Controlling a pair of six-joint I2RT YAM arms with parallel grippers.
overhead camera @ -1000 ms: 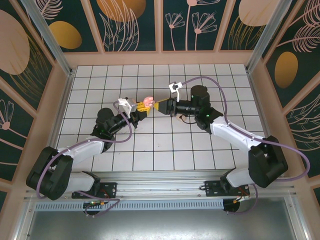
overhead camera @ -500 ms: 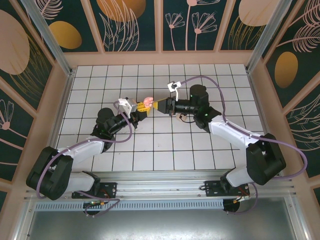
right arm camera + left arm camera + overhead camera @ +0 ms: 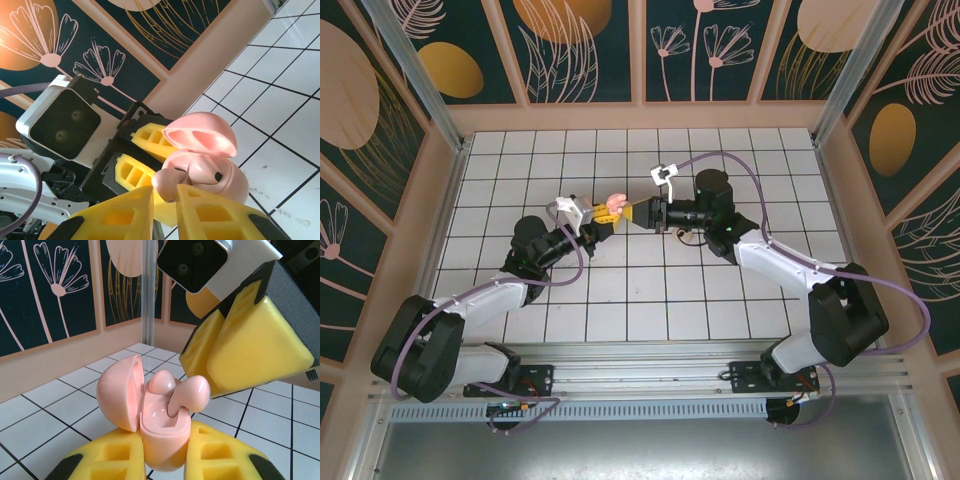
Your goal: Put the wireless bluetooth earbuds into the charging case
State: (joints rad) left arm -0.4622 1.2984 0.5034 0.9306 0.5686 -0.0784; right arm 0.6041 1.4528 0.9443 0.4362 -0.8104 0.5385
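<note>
The step in hand is seating the second earbud (image 3: 187, 396) in the charging case (image 3: 162, 445). It is probably best done with a short, straight push along the line of the stem, so the bud slides into its well rather than tipping across the rim. The left gripper (image 3: 164, 436) pinches the case's base between its yellow fingers at the lower centre of the left wrist view. It should stay firm during the push, since the case seems to be held above the tiled floor (image 3: 50, 400) with nothing under it as a brace. The right gripper (image 3: 209, 385) reaches in from the upper right of that view, fingers a little apart and tips against the bud's rounded head. The view is too close to tell whether they nip the head or only lean on it. A light touch suits here, as the plastic looks slick.

The case is smooth, glossy pale pink and rounded. Its lid (image 3: 120, 392) stands open at the left like a hollow shell. The first earbud (image 3: 162, 381) sits low in the far well with only its domed top showing. The second stands higher and leans right, stem down in the near well and head above the rim.
</note>
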